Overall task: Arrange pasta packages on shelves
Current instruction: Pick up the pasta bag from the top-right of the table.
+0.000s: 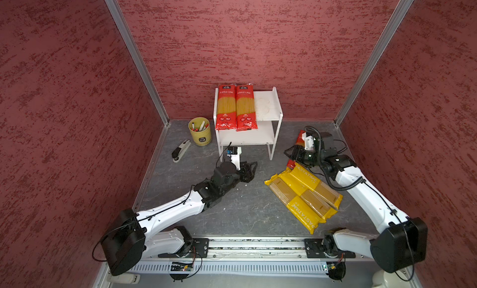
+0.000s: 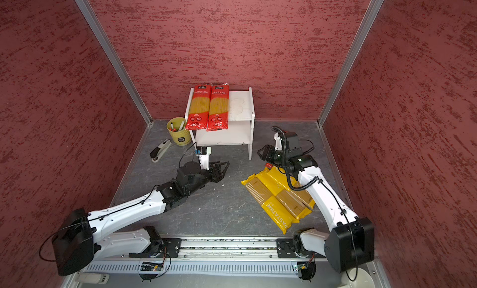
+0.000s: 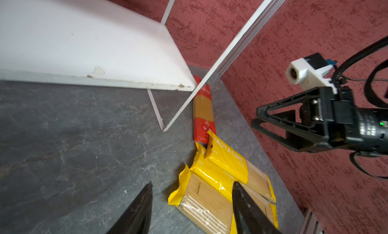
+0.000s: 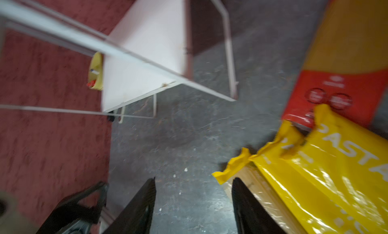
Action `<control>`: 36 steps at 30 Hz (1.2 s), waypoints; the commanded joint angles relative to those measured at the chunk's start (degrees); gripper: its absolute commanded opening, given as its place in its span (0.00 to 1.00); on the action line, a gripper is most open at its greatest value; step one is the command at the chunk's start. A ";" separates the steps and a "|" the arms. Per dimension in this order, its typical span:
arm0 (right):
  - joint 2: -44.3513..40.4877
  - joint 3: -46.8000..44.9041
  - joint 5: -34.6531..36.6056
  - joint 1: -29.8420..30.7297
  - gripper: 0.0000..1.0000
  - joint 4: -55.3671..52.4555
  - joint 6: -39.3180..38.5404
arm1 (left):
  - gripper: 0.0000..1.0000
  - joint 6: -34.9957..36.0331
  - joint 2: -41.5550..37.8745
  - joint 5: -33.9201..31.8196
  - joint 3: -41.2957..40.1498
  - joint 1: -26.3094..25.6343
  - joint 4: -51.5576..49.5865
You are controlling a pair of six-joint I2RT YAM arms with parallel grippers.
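The rack [image 1: 265, 103] stands at the back of the surface [image 1: 245, 206]. Three yellow bags [image 1: 302, 196] lie heaped in front of the rack, to its right. Two red bags [image 1: 236, 107] lie side by side on the left of its top board, with bare board beside them and the lower tier empty. The third red bag [image 3: 203, 109] lies on the surface just right of the rack, its near end under a yellow one. The step in hand looks like fetching that bag. The right tool [image 4: 194, 181] hangs near it, spread and empty. The left tool [image 3: 192, 184] hovers in front of the rack, also spread and empty. Next, the right tool likely needs to straddle the bag's middle, pinch it, slide it free of the yellow end, and lay it on the bare board.
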 commanded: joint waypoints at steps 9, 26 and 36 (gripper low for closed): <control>17.48 -2.36 13.22 -10.67 0.62 23.27 8.36 | 0.63 -2.89 4.66 -2.29 -1.69 -2.84 2.80; 35.15 3.91 8.43 -15.47 0.70 25.69 3.61 | 0.79 -6.32 7.72 -1.66 -1.33 -0.79 -1.05; 39.86 0.82 -1.31 -15.80 0.40 39.64 7.87 | 0.79 -8.78 9.03 3.47 -0.48 1.69 -3.87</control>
